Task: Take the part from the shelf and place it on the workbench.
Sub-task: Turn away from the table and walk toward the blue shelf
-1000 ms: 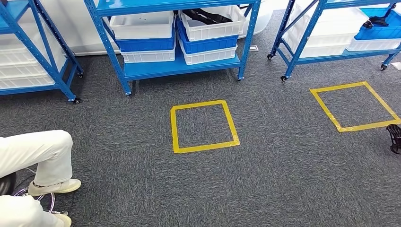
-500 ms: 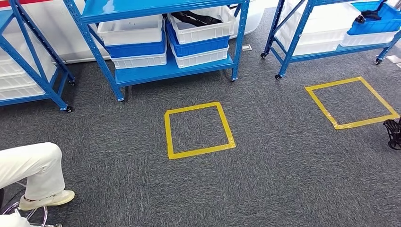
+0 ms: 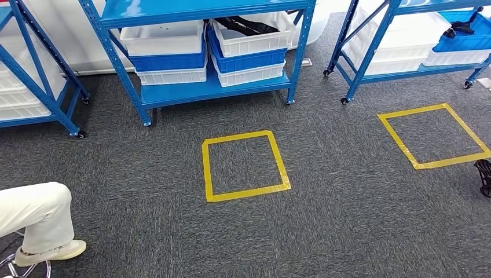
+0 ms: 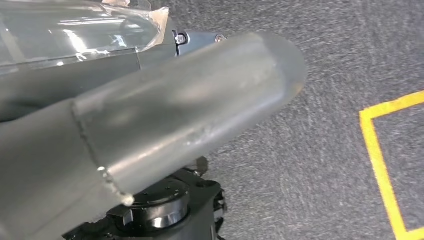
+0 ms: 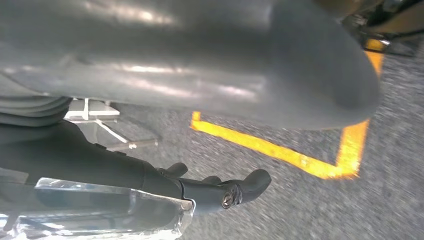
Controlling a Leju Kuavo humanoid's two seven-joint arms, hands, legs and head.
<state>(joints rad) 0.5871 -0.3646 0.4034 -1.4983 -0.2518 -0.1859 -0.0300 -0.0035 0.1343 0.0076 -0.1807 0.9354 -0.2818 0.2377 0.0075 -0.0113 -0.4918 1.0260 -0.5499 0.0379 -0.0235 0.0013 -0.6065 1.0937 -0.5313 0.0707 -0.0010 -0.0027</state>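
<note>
Looking down from the head view, grey carpet fills the field, with a blue steel shelf rack [image 3: 208, 87] at 12 o'clock. Its lower shelf carries stacked white and blue plastic bins; the upper right white bin [image 3: 255, 35] holds a dark, elongated black part [image 3: 246, 24]. A second blue rack [image 3: 370, 55] stands at 2 o'clock, with another dark item lying in a blue tray [image 3: 460, 35]. A yellow tape square [image 3: 244, 165] marks the carpet at centre, a second yellow tape square [image 3: 437, 136] lies at 3 o'clock. A person's leg in pale trousers [image 3: 32, 214] enters at 8 o'clock.

A dark object shows at the 4 o'clock edge, standing on the carpet. In the right wrist view, the thick grey thumb extends forward and dark fingers [image 5: 235, 190] curl slightly, enclosing nothing. The left hand [image 4: 165, 130] hangs above the carpet; its thumb points outward, but whether its fingers are spread or closed cannot be told.
</note>
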